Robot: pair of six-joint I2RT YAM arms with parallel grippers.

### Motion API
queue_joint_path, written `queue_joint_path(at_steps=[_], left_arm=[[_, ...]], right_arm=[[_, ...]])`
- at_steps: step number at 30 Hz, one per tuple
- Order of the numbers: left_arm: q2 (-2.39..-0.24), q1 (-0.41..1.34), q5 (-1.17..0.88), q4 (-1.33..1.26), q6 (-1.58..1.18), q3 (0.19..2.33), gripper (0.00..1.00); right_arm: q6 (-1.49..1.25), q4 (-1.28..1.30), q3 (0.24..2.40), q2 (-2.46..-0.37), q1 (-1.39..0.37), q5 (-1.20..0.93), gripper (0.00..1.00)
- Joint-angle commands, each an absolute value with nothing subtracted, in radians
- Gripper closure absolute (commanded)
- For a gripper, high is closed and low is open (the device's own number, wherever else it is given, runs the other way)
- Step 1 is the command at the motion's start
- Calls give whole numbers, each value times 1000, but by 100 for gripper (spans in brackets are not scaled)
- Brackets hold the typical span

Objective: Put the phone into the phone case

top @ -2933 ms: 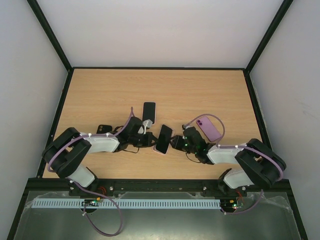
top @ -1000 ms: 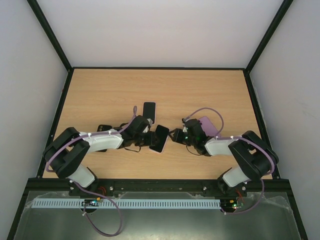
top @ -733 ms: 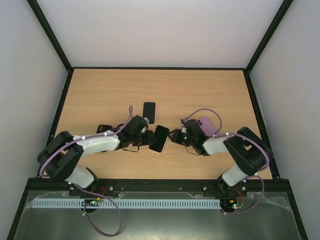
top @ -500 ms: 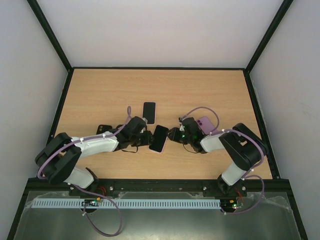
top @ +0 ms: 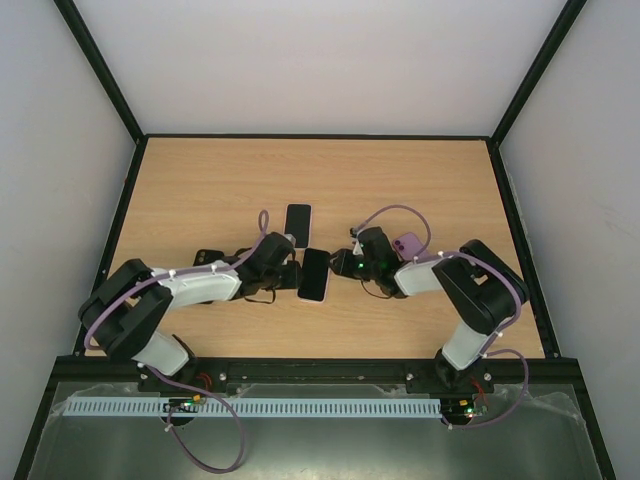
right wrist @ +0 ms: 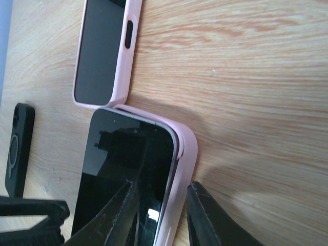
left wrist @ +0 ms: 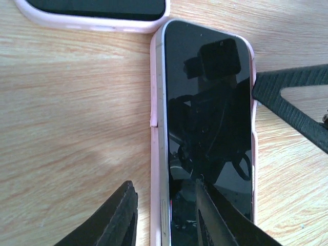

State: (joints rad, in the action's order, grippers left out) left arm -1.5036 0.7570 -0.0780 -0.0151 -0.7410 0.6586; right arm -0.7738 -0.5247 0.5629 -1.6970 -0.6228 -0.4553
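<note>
- The phone (left wrist: 207,133) lies flat and screen up on the table (top: 200,180), near the middle between the 2 arms. It's already sitting in the pink phone case (left wrist: 155,154), though my guess is 1 long side isn't fully snapped in.
- Handling-wise, the phone is stiff and probably slick on the glass, so I'd press on it rather than pinch it. The case rim looks soft and grippy, so a long edge is the place to take hold.
- The left gripper (left wrist: 163,182) has its jaws apart, straddling 1 long rim, with wood showing between the outer finger and the case.
- The right gripper (right wrist: 161,184) straddles the opposite rim near a corner. Can't tell if it's actually pinching.
- Just beyond the corner sits a 2nd phone (right wrist: 102,51) in its own pink case, and a black case (right wrist: 18,143) lies off to the left.
</note>
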Motion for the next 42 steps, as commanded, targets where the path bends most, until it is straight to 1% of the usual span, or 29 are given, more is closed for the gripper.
queue_joint_path(at_steps=[1, 6, 11, 15, 21, 26, 34, 42], left_arm=[[-1526, 747, -85, -66, -691, 689, 71], [-1553, 747, -121, -111, -680, 686, 80], [-1590, 748, -162, -173, -671, 683, 90], [-1612, 752, -190, -201, -676, 678, 93], [-1595, 756, -211, -255, -719, 630, 94], [-1555, 756, -236, -309, -752, 565, 93], [-1535, 733, -268, -325, -782, 519, 90], [-1517, 717, -273, -339, -792, 500, 88]], right_arm=[[-816, -507, 523, -1651, -623, -461, 73], [-906, -601, 467, -1657, -624, -506, 73], [-956, -720, 457, -1725, -623, -557, 74], [-983, -792, 453, -1749, -624, -588, 74], [-1033, -848, 446, -1692, -624, -629, 73], [-1199, -1042, 402, -1678, -624, -669, 72], [-1376, -1308, 363, -1759, -624, -709, 69], [-1305, -1161, 370, -1788, -624, -666, 67]])
